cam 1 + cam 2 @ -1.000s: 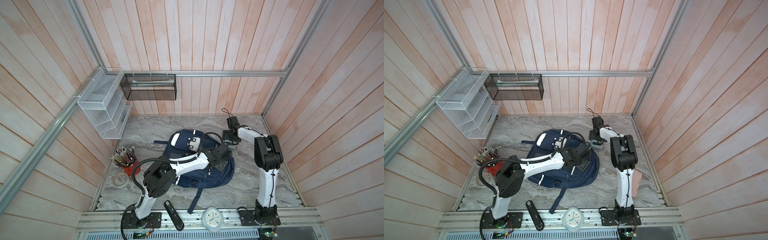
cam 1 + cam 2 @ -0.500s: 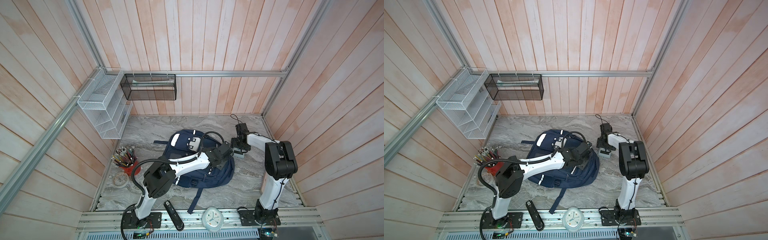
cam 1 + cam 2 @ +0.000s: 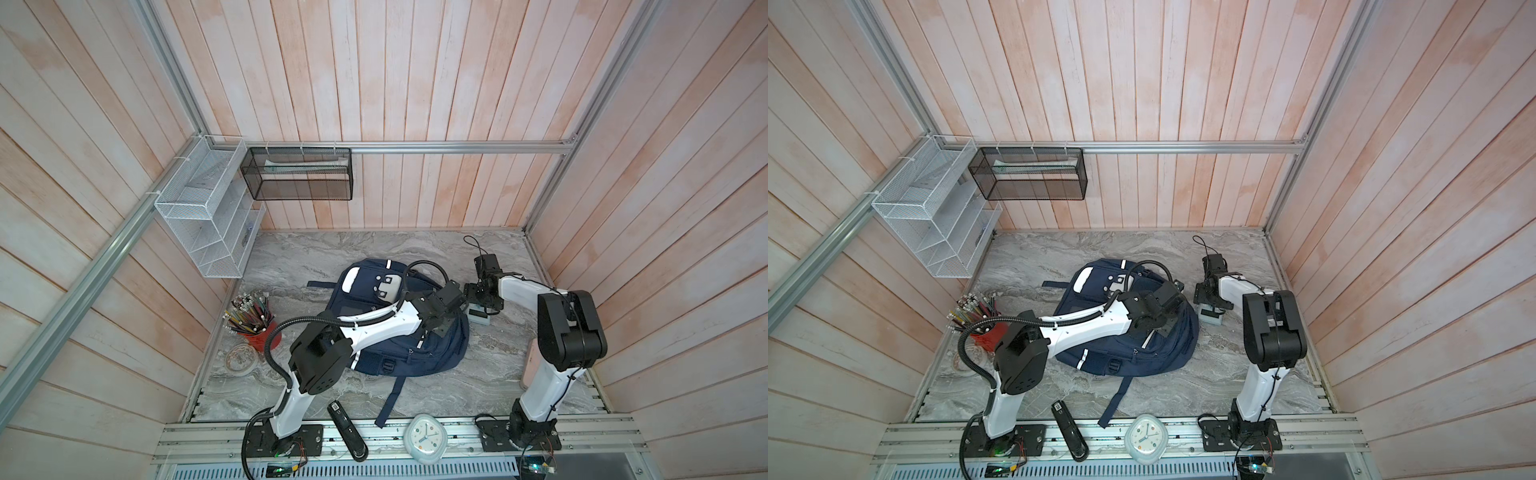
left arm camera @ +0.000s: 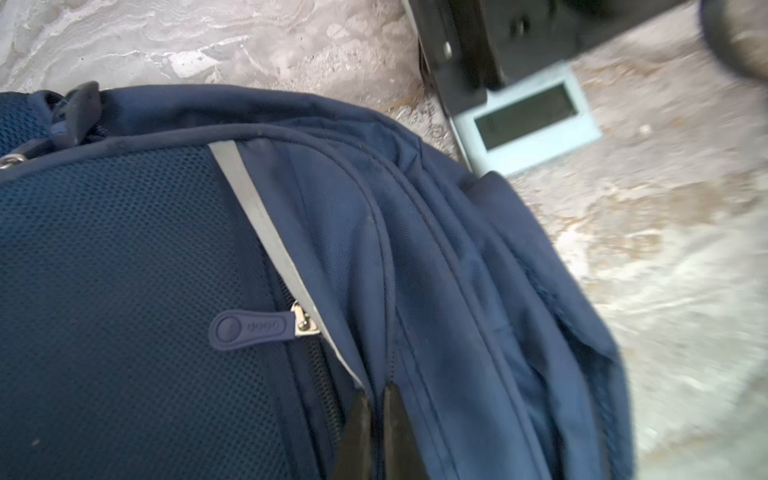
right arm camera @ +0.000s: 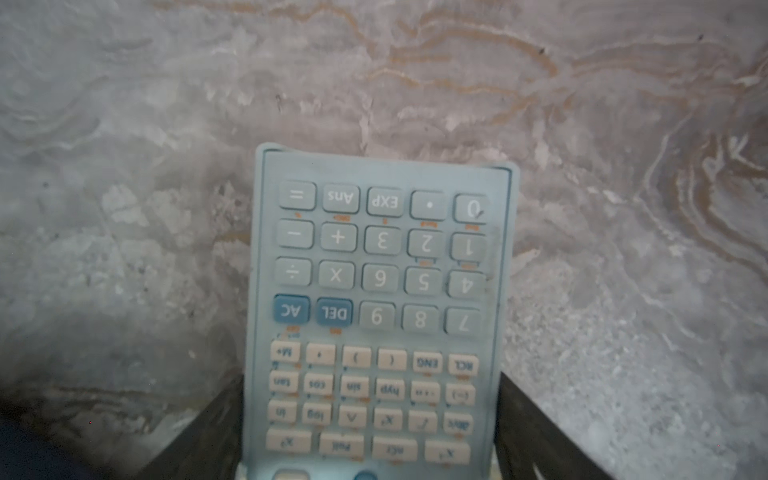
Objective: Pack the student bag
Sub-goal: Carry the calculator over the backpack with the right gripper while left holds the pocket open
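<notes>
The student bag (image 3: 399,349), navy with white stripes, lies flat in the middle of the marble table in both top views (image 3: 1142,353). My left gripper (image 3: 438,326) rests on its right side. In the left wrist view its fingertips (image 4: 376,395) are shut, pinching a fold of the bag (image 4: 124,249) beside a zipper. A light-blue calculator (image 3: 480,318) sits just right of the bag. My right gripper (image 3: 478,309) is over it. In the right wrist view the calculator (image 5: 382,249) lies keys-up, and the right gripper (image 5: 370,380) has both fingers against its long edges.
A red cup of pencils (image 3: 253,324) and a tape roll (image 3: 240,358) stand at the left edge. A black stapler (image 3: 347,430) and a white clock (image 3: 424,442) lie on the front rail. A white wire rack (image 3: 208,216) and a black mesh basket (image 3: 299,174) hang on the walls.
My left gripper has closed on the bag's right side. The right arm swung forward and away from the bag with the calculator between its fingers.
</notes>
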{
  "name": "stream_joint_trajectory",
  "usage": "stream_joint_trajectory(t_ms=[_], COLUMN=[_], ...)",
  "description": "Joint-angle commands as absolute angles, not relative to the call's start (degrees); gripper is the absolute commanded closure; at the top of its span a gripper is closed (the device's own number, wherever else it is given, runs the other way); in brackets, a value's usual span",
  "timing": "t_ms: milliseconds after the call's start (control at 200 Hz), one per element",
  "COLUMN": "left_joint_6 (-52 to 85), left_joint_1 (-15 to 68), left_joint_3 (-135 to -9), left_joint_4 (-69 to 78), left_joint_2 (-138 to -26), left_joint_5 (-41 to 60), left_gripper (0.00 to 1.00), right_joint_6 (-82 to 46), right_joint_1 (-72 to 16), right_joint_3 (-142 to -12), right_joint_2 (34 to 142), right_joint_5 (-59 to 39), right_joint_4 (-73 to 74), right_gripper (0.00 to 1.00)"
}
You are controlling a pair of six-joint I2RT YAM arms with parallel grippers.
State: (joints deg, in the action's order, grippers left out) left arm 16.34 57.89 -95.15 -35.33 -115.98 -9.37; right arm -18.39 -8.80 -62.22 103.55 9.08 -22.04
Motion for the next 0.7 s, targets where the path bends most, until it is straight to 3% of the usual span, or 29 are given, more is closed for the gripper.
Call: stream_joint_trajectory(t_ms=[0, 405, 695], left_joint_6=[18.3, 21.8, 26.9], left_joint_1=[55.2, 49.8, 48.5], left_joint_3=[-91.4, -83.7, -78.6], left_joint_4=[-28.1, -19.9, -9.3], left_joint_2=[-108.0, -102.2, -99.3], left_joint_5=[0.4, 7.0, 13.8], left_gripper=[1.0, 1.0, 1.0], right_joint_6=[-18.4, -19.2, -24.9], right_joint_1=[-8.6, -10.4, -20.7], right_joint_3=[-60.4, -56.6, -53.0], right_joint_2=[98.1, 84.3, 77.9], right_joint_5=[7.5, 6.1, -4.7], right_joint_4=[-22.9, -27.0, -27.8], right_gripper=[0.43, 0.42, 0.42])
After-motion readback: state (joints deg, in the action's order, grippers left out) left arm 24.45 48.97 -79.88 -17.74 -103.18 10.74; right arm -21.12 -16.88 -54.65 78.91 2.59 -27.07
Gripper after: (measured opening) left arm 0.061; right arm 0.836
